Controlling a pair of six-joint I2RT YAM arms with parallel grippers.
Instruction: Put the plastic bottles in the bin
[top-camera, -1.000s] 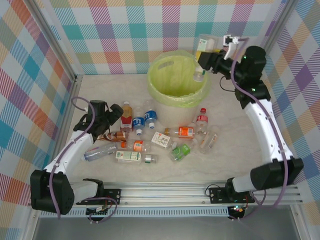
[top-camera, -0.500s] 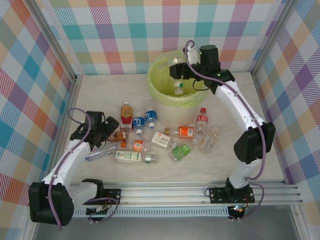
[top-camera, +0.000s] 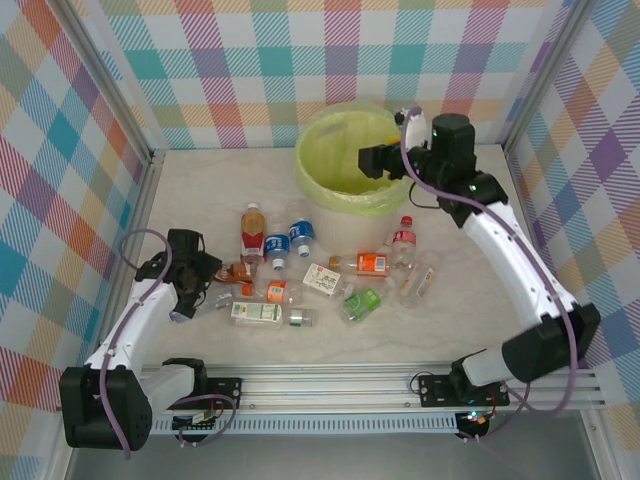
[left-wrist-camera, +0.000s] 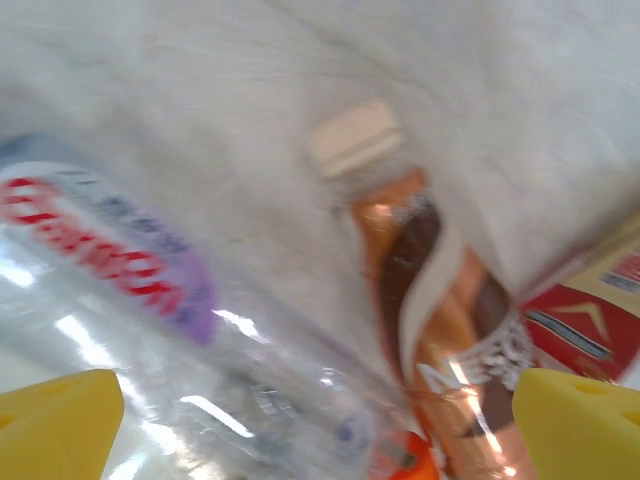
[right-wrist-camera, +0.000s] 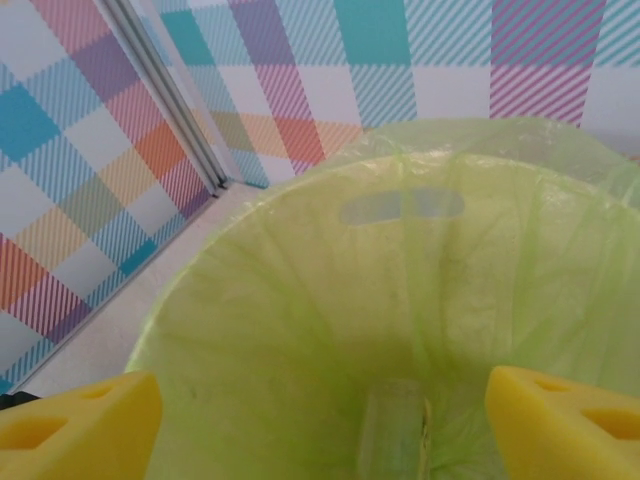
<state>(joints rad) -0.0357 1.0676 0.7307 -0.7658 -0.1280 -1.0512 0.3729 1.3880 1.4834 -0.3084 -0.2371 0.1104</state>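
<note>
Right gripper (top-camera: 372, 160) over bin (top-camera: 306, 165): jaws just spread, empty; I see released bottle (right-wrist-camera: 392, 430) lying inside (one down). Left gripper (left-wrist-camera: 320, 420) gaping over brown bottle (left-wrist-camera: 430, 290)

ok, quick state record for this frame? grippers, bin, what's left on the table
left gripper: open, low over a brown bottle with a cream cap and a purple-labelled clear bottle
right gripper: open, above the bin, holding nothing
bin contents: one small clear bottle visible low inside the yellow-green liner
table: about a dozen loose bottles lying in front of the bin
</note>
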